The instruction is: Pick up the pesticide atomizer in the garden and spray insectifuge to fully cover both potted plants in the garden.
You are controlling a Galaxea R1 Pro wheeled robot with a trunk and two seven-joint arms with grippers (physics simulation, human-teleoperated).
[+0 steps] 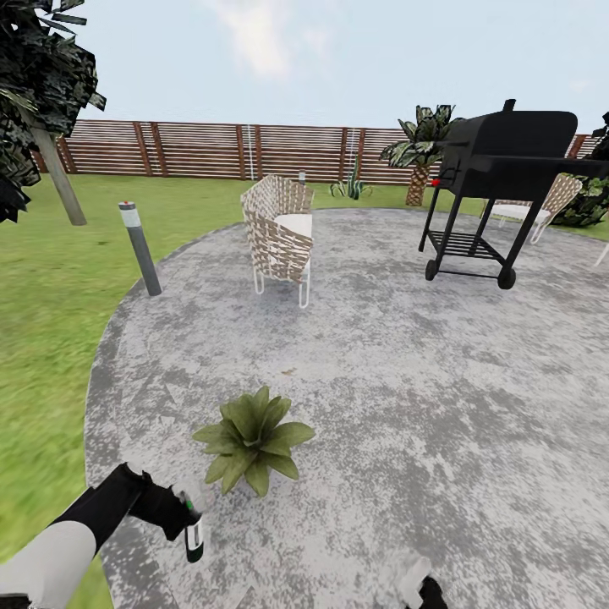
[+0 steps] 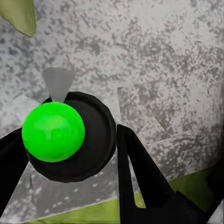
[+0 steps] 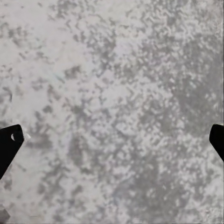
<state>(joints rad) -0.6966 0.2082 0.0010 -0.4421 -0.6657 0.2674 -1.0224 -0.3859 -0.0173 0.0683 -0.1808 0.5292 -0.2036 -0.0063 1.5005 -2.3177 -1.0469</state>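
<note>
Paving of mottled grey stone forms the round patio (image 1: 406,381) seen from the head view, with lawn (image 1: 51,321) to its left and a brown slatted fence (image 1: 211,150) behind. One potted plant (image 1: 252,438) is set on the patio near the bottom of that view, its pot hidden under the leaves. Just beside it, toward the lawn, the left gripper (image 1: 188,523) is clasped round the pesticide atomizer (image 1: 194,534), which is held upright above the stone. Farther back a wicker chair (image 1: 279,230), a black grill (image 1: 499,182) and a grey bollard lamp (image 1: 139,249) are seen. In the left wrist view the atomizer (image 2: 70,137) is shown end-on between the dark fingers (image 2: 140,182), a bright green ball (image 2: 53,131) covering its top, and a leaf tip (image 2: 21,16) is caught at one corner. In the right wrist view the right gripper (image 3: 114,140) is spread wide, one fingertip (image 3: 9,144) at each edge, with bare patio stone (image 3: 112,93) between them.
</note>
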